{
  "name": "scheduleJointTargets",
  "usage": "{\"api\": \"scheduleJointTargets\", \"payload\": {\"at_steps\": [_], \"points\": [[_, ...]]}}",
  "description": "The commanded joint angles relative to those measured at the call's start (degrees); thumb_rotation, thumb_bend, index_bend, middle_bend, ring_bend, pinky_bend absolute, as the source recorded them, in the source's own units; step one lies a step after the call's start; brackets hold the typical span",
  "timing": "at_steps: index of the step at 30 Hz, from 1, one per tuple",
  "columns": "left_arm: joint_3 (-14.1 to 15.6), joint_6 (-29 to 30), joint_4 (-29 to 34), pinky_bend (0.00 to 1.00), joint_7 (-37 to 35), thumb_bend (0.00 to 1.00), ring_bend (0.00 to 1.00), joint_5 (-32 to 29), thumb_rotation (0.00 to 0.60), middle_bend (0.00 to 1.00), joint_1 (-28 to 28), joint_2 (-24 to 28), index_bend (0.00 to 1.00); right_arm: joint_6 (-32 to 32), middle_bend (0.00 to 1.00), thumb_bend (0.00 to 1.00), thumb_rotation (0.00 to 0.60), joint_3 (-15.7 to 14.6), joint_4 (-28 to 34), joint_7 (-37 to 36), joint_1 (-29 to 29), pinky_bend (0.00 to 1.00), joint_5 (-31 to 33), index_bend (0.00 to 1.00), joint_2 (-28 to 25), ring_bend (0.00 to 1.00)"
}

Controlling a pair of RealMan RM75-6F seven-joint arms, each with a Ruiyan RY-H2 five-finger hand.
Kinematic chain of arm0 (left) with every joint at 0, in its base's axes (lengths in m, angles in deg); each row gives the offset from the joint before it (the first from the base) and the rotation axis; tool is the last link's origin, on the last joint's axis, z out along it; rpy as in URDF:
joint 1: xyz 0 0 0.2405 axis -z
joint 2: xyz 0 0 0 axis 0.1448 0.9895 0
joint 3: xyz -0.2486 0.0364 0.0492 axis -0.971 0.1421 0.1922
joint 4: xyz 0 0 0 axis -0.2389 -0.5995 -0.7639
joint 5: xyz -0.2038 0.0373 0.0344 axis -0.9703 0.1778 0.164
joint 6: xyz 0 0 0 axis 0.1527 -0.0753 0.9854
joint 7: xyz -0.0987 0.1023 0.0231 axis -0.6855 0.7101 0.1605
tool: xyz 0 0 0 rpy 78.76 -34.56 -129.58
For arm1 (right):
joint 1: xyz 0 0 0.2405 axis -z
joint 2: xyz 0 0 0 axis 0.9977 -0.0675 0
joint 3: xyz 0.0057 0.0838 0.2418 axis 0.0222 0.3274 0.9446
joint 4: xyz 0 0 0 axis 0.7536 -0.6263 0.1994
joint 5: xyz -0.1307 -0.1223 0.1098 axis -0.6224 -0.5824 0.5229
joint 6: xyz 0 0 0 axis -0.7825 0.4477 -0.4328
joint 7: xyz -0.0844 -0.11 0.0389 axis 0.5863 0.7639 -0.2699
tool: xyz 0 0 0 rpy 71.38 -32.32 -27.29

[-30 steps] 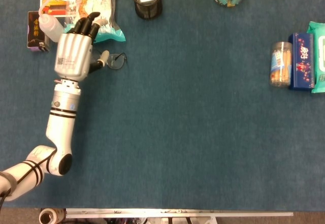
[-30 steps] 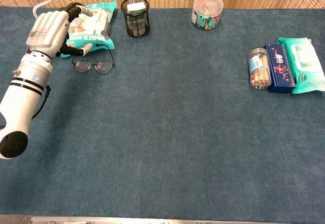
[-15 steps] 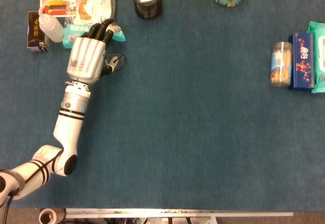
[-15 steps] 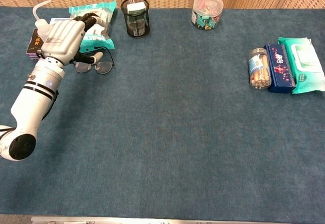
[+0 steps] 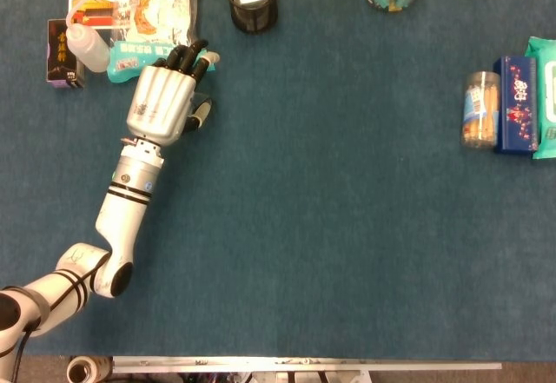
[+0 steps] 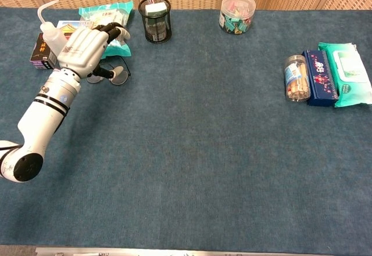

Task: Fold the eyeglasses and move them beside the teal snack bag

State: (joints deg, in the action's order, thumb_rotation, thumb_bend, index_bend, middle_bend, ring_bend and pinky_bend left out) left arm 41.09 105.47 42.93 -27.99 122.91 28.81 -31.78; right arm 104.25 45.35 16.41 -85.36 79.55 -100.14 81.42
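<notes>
Left hand (image 6: 87,47) shifted right, now over eyeglasses (image 6: 118,76) at upper left, below teal snack bag (image 5: 155,9); not gripping them. Eyeglasses looked light, thin, fragile; hold at frame bridge.

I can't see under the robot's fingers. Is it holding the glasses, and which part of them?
It is not holding them. The left hand lies over the eyeglasses, hiding part of them; both lenses show beside it in the chest view.

left hand (image 5: 162,98) palm-down over eyeglasses (image 5: 203,108), partly hiding them; dark fingertips (image 5: 193,52) at teal snack bag (image 5: 156,9) lower edge.
</notes>
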Motion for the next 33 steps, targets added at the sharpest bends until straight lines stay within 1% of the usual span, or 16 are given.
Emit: {"api": "scheduleJointTargets", "payload": {"at_steps": [1,16,26,30,33], "points": [[0.17,-0.39,-0.56,0.51,0.08,0.25,0.23,0.20,0.600,0.19,0.33,-0.30,0.23,0.02,0.34,0.17,0.600,-0.03,-0.01,0.02,0.04,0.54,-0.02,0.23,0.02,0.32],[0.96,-1.35,-3.56,0.51,-0.31,0.24,0.23,0.87,0.600,0.19,1.11,-2.63,0.23,0.24,0.34,0.17,0.600,-0.15,-0.21,-0.38,0.49,0.54,0.07,0.23,-0.14,0.32],[0.91,-1.77,-5.32,0.51,-0.68,0.24,0.23,0.78,0.600,0.19,1.36,-3.53,0.23,0.13,0.34,0.17,0.600,-0.18,-0.30,-0.53,0.50,0.54,-0.02,0.23,-0.07,0.32],[0.59,-0.93,-5.17,0.51,-1.02,0.24,0.23,0.65,0.600,0.19,1.04,-3.28,0.23,0.21,0.34,0.17,0.600,-0.01,-0.27,-0.65,0.47,0.54,0.02,0.23,-0.18,0.32],[0.19,0.87,-3.71,0.51,-0.83,0.24,0.23,0.72,0.600,0.19,0.42,-2.04,0.23,0.33,0.34,0.17,0.600,0.13,-0.24,-0.81,0.41,0.54,-0.10,0.23,-0.27,0.32]]}}
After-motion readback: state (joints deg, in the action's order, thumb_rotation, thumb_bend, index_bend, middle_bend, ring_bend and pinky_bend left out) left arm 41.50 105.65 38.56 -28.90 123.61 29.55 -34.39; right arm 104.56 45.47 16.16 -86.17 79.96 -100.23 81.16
